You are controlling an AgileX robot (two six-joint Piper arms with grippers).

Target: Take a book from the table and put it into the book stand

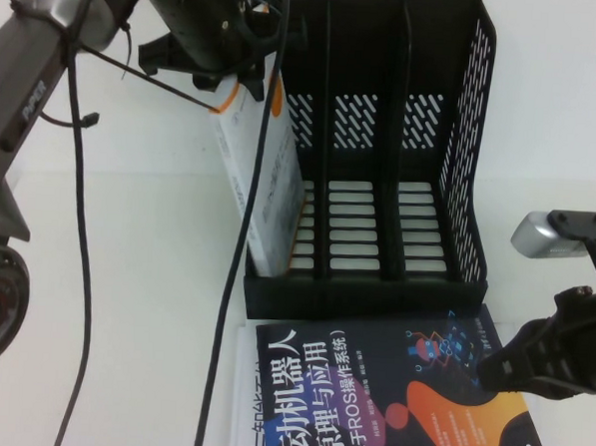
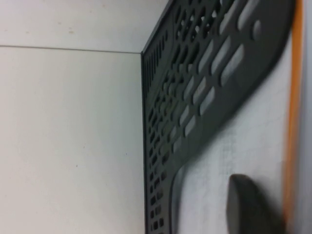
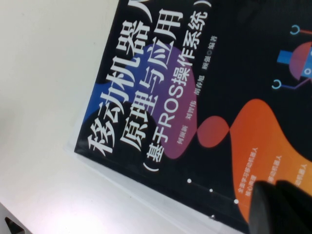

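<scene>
Book stand point(image 1: 382, 147), black with three upright compartments, sits at the back of the white tabletop point(image 1: 145, 275) in the high view. The white ROS2 book point(image 1: 265, 186) stands tilted in the leftmost compartment, its lower edge on the slotted base and its top leaning outward to the left. The left gripper point(image 1: 236, 75) is at the book's top corner; whether its jaws grip the cover cannot be told. A black-covered book point(image 1: 389, 398) lies flat just in front of the stand, the right gripper point(image 1: 500, 369) above its right edge, jaws shut.

Left wrist view: the stand's slotted wall point(image 2: 195, 97) beside the book's white cover point(image 2: 253, 141) and orange edge.

Right wrist view: the black book's cover point(image 3: 195, 87), white Chinese title showing.
</scene>
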